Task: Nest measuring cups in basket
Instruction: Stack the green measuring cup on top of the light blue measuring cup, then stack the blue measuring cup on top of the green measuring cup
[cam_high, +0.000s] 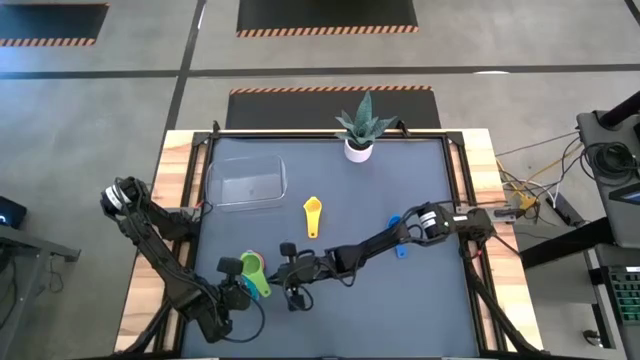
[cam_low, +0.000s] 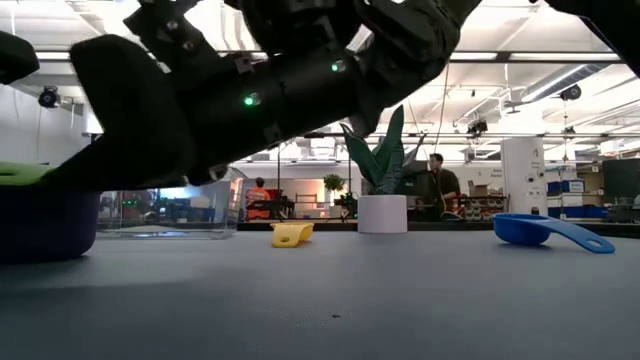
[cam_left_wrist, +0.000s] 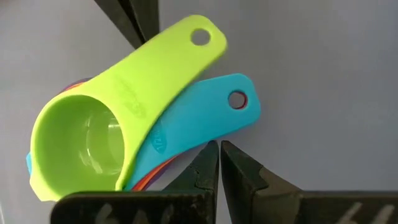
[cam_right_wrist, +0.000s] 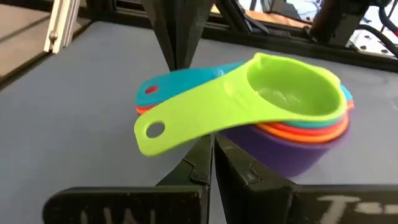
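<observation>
- A nested stack of measuring cups (cam_high: 254, 272) is seen on the bench (cam_high: 400, 200) near its front edge, left of centre; the green cup (cam_right_wrist: 292, 93) sits on top, with teal (cam_left_wrist: 205, 118), orange, red and purple below it in the wrist views
- The left gripper (cam_left_wrist: 219, 163) is held just beside the stack with its fingers pressed together, clamped on nothing; its tips are seen close to the teal handle
- The right gripper (cam_right_wrist: 211, 158) is pointed at the stack from the other side, fingers likewise together and empty; the green handle hangs just above its tips
- Two cups are left un-nested: the yellow cup (cam_high: 312, 214) lies mid-bench, the blue cup (cam_low: 545, 230) lies further right, partly under the right arm in the high view
- The basket (cam_high: 246, 184), clear and empty, is found at the back left, well apart from the stack; a potted plant (cam_high: 360, 128) stands at the back edge
- The step in hand is judged to be the stacking, with the basket placement not yet done
- Next, a gripper would need to be opened and sent to a loose cup; the yellow is likely nearest; a grip on the flat handle is called for
</observation>
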